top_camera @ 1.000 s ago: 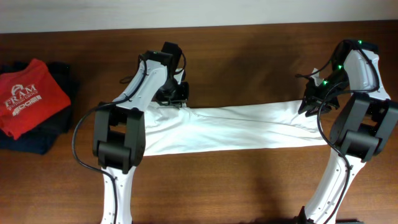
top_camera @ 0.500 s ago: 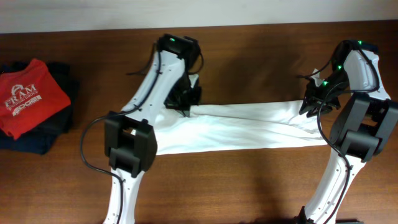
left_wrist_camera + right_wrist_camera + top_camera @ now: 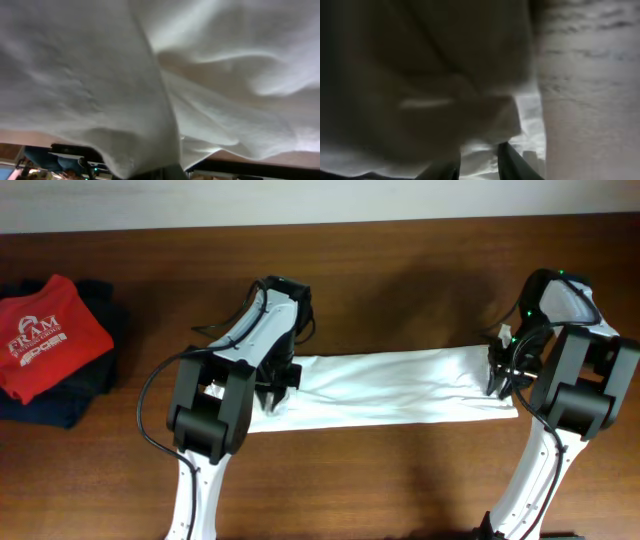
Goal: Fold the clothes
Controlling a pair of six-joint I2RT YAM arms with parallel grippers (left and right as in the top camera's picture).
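The white T-shirt (image 3: 400, 385) lies as a long narrow strip across the middle of the table. My left gripper (image 3: 278, 385) is at its left end, shut on the cloth. In the left wrist view white cloth (image 3: 100, 75) drapes over nearly everything and hides the fingers. My right gripper (image 3: 500, 372) is at the strip's right end, part open at the cloth. In the right wrist view, white fabric (image 3: 520, 125) bunches just above the two dark fingertips (image 3: 479, 162). The chest graphic is hidden.
A red shirt with white "FRAM" lettering (image 3: 45, 335) lies on a dark folded garment (image 3: 60, 405) at the far left of the wooden table (image 3: 400, 280). The table's back edge meets a pale wall.
My left gripper swung from the back edge toward the front, carrying cloth over. The right gripper also came slightly forward. The strip is now narrower and flatter.
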